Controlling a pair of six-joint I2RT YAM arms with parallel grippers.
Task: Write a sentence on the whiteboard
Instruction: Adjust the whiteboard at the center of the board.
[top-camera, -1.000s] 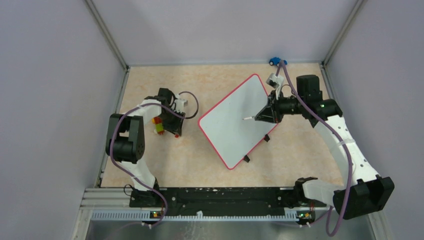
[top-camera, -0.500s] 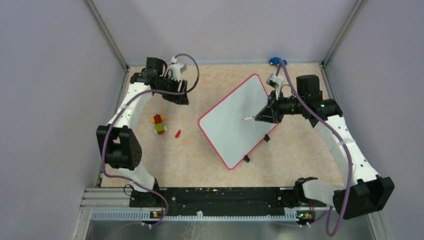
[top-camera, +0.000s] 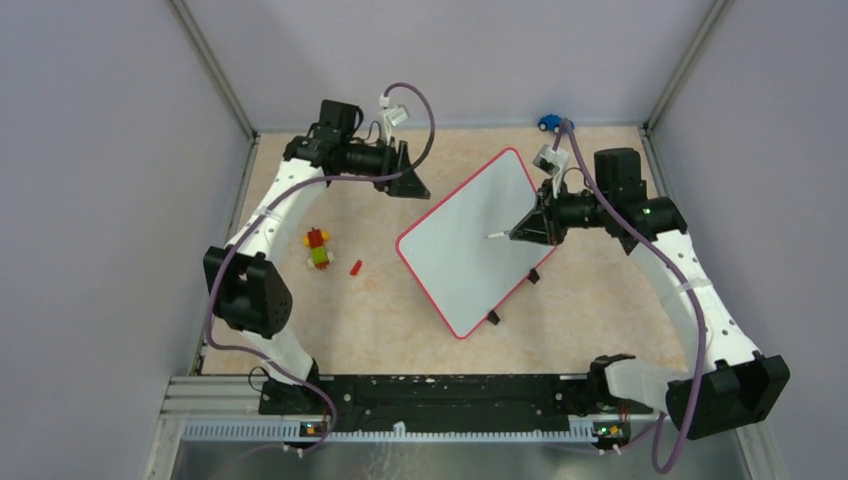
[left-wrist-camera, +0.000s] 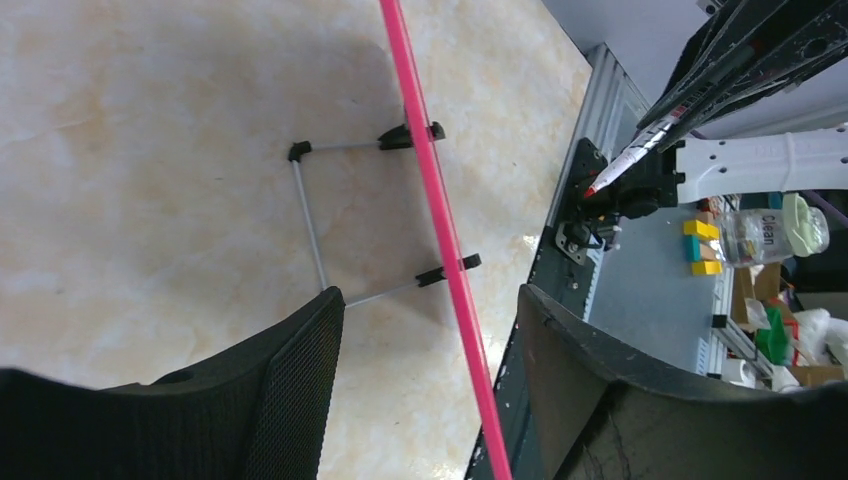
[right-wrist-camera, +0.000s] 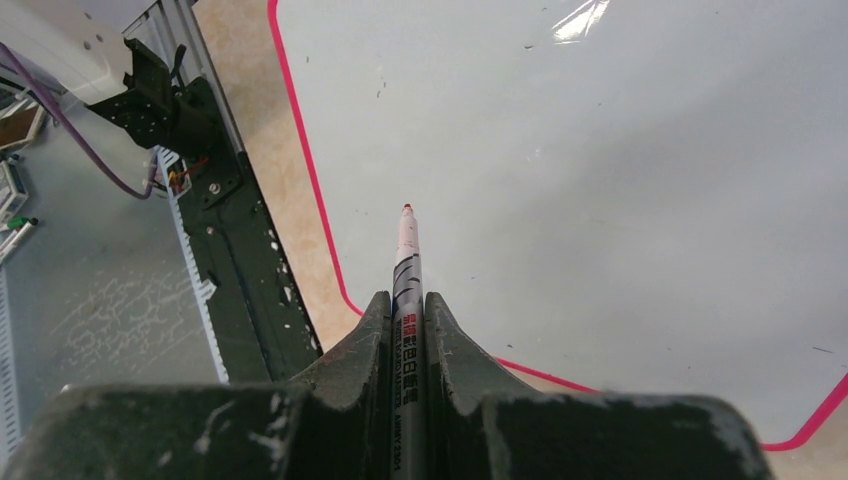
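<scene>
The whiteboard (top-camera: 462, 262) lies tilted mid-table with a red-pink frame and black feet (top-camera: 492, 317). Its face is blank; no sentence shows on it. My right gripper (top-camera: 520, 233) is shut on a white marker (right-wrist-camera: 408, 270) whose red tip (right-wrist-camera: 406, 208) hovers over the board's face (right-wrist-camera: 600, 180). My left gripper (top-camera: 415, 186) is open and empty, just off the board's far-left edge. In the left wrist view the frame (left-wrist-camera: 440, 220) runs edge-on between my open fingers (left-wrist-camera: 290, 380), with the wire stand (left-wrist-camera: 310, 215) under the board. The marker also shows there (left-wrist-camera: 640, 150).
A stack of toy bricks (top-camera: 318, 248) and a small red piece (top-camera: 355, 267) lie on the table to the left. A blue toy car (top-camera: 549, 122) sits at the back wall. The black base rail (top-camera: 440, 392) runs along the near edge.
My left arm has risen from the toy bricks, swung to the back and then right toward the board's far-left edge, leaving the small red piece uncovered. The right arm and marker have not moved.
</scene>
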